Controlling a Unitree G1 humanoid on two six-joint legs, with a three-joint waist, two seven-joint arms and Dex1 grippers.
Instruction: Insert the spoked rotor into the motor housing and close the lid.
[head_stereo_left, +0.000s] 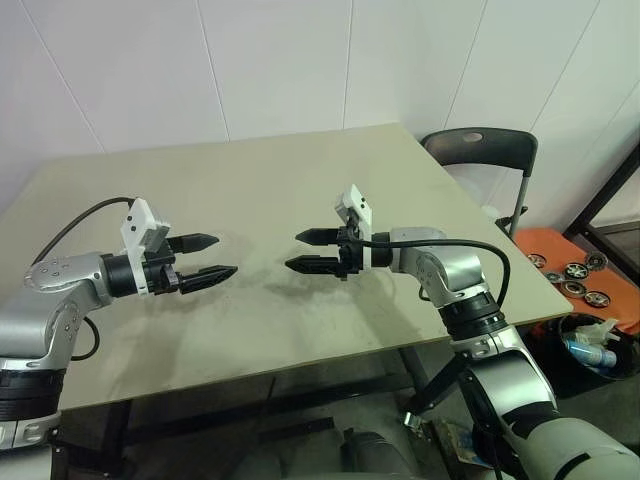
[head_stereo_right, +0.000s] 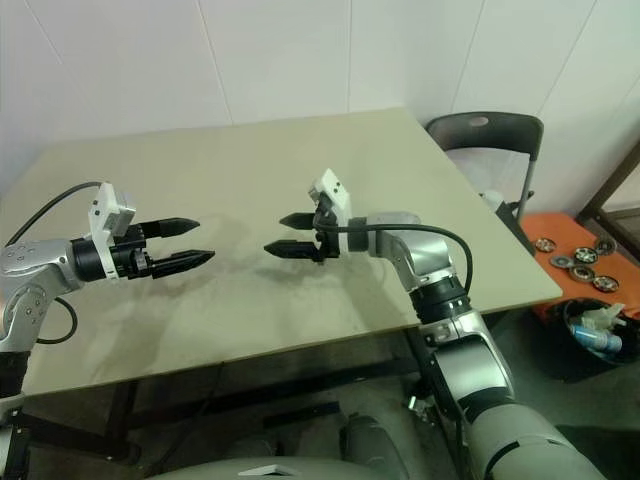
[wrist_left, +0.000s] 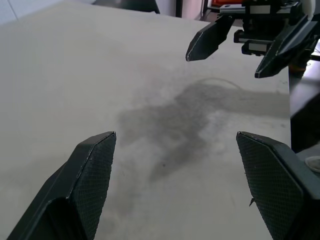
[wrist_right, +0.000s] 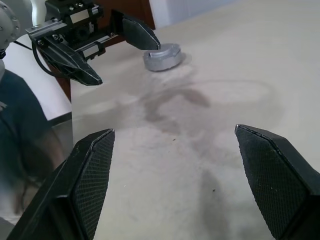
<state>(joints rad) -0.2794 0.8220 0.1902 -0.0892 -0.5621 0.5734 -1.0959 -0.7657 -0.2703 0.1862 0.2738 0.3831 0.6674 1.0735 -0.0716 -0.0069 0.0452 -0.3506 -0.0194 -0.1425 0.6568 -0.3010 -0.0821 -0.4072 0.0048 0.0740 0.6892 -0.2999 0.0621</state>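
left gripper: released, jaws wide, nothing between them; hangs above the table, pointing at the other claw.
right gripper: released, jaws wide, empty; hangs above the table, tips facing the left gripper, a gap between the two.
task parts: several small round parts lie on an orange tray low down, off the table on the robot's right; too small to tell rotor, housing and lid apart.
done: judged nothing; no part is in either claw and no assembly can be made out.
left: judged all of it: fetch the housing, seat the rotor in it, fit the lid.
head views: show both arms, the tray and its parts, and a chair behind the table's far right corner.
left wrist view: shows the right gripper's open fingers close up over a dark smudge on the table.
right wrist view: shows the left gripper and, beyond it, a grey rounded shape; cannot tell what it is.
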